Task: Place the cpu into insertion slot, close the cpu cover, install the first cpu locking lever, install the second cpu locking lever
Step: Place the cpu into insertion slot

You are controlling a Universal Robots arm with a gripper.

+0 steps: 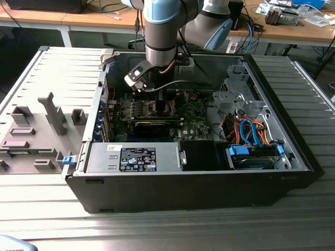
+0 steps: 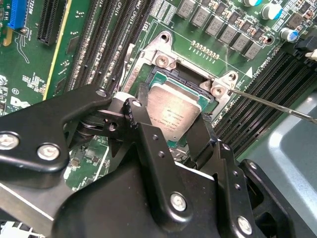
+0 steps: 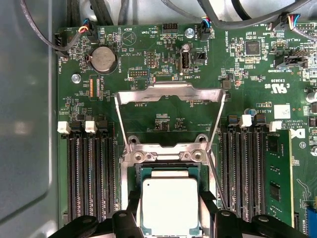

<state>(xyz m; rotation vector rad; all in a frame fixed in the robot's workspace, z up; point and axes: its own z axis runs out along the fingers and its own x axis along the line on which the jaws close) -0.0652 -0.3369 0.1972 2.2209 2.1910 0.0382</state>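
Inside the open computer case (image 1: 188, 183), my gripper (image 1: 157, 102) reaches down over the green motherboard (image 3: 163, 64). In both wrist views its black fingers (image 2: 143, 111) press against opposite sides of the cpu (image 2: 173, 116) (image 3: 170, 206), a silvery square chip. The cpu lies level in or just above the insertion slot (image 3: 168, 170) (image 2: 171, 77); which of the two I cannot tell. The cpu cover (image 3: 171, 91) is swung fully open and stands tilted up over the board beyond its hinge (image 3: 168, 154). A thin wire locking lever (image 3: 216, 178) (image 2: 277, 105) stands released beside the socket.
Black memory slots (image 3: 91, 173) flank the socket on both sides, with a memory stick (image 3: 277, 173) fitted on one side. A coin battery (image 3: 103, 58) and cables sit beyond the cover. The grey case wall (image 3: 25, 124) is close. A grey fixture tray (image 1: 36, 136) lies at the exterior view's left.
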